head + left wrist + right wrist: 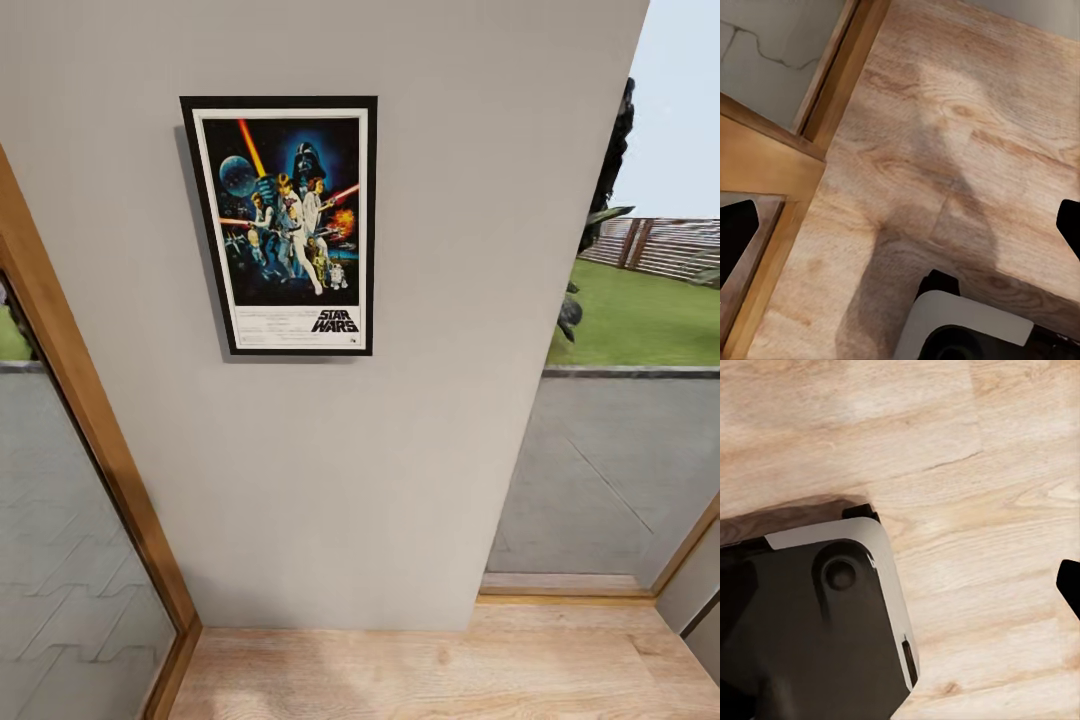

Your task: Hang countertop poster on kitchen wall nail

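I see the poster hanging upright and flat against the pale grey wall, between a wood-framed glass panel on one side and an opening onto a lawn on the other, well away from both sets of my fingers. The left gripper points down at the wooden floor with dark fingertips spread far apart and nothing between them, the robot's base just past them. Of the right gripper I see only one fingertip over the floor beside the base, so I cannot tell how its fingers stand.
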